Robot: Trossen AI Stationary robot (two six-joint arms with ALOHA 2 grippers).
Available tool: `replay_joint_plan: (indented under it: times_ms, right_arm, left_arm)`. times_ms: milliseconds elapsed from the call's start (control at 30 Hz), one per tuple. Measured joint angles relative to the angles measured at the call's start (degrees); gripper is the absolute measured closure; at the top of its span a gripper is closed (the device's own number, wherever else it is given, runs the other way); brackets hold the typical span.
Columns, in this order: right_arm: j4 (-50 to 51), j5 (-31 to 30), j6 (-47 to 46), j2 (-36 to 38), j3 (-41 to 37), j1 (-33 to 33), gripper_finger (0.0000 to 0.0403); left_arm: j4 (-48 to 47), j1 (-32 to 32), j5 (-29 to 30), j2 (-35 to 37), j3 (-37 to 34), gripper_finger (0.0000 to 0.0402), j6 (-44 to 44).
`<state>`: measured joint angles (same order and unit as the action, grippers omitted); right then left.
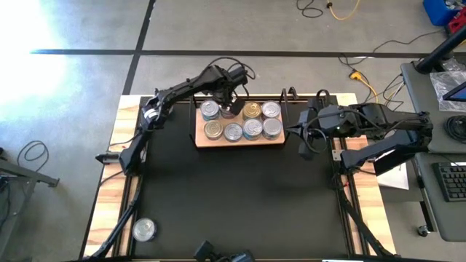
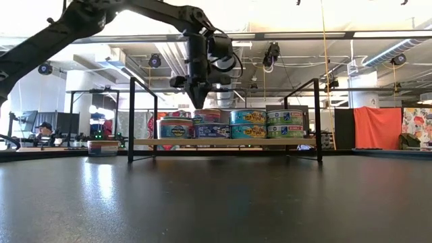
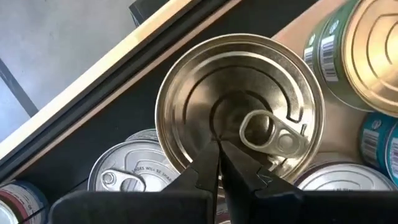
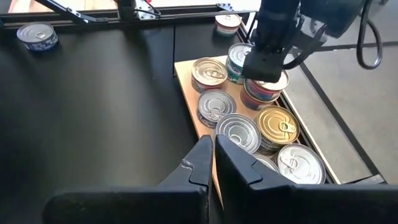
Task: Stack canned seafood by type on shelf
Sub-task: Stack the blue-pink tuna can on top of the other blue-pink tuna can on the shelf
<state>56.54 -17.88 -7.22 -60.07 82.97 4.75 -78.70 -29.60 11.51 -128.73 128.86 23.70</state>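
The light-wood shelf (image 1: 240, 143) stands at the table's far middle with several tins of canned seafood (image 1: 253, 128) on it in two rows, some stacked two high (image 2: 248, 124). My left gripper (image 2: 200, 103) is shut and points down over the second tin from the left in the far row (image 3: 186, 106), a gold-toned lid with a pull tab (image 3: 261, 130). That tin sits on another tin (image 4: 261, 96). My right gripper (image 4: 211, 142) is shut, up in the air to the right of the shelf (image 1: 300, 135), with nothing in it. My left gripper comes down from above with its shut fingertips (image 3: 211, 152) over the middle of the lid, beside the pull tab. Whether they touch the lid, I cannot tell. The tin sits level on the tin below it.
One loose tin (image 1: 144, 230) lies near the table's front left corner. Another tin (image 4: 227, 22) stands on the table past the shelf's left end. Black wire posts (image 2: 131, 118) rise at both ends of the shelf. The table in front of the shelf is bare black (image 1: 240, 196).
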Motion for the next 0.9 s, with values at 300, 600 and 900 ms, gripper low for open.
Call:
replay_joint_plan:
  times_ms: [300,600,900]
  right_arm:
    - [-1.8,-0.2,3.8,0.1,0.0,0.0,0.0390]
    - [-2.0,-0.2,4.5,0.9,0.0,0.0,0.0390]
    - [-4.1,0.0,7.5,1.3,0.0,-0.4,0.0390]
  left_arm:
    - [-0.6,2.1,-6.1,0.0,0.0,0.0402,-0.7]
    - [0.2,2.1,-9.0,0.0,2.4,0.0402,0.5]
    - [10.0,1.7,-10.3,7.1,6.3,0.0402,-4.4]
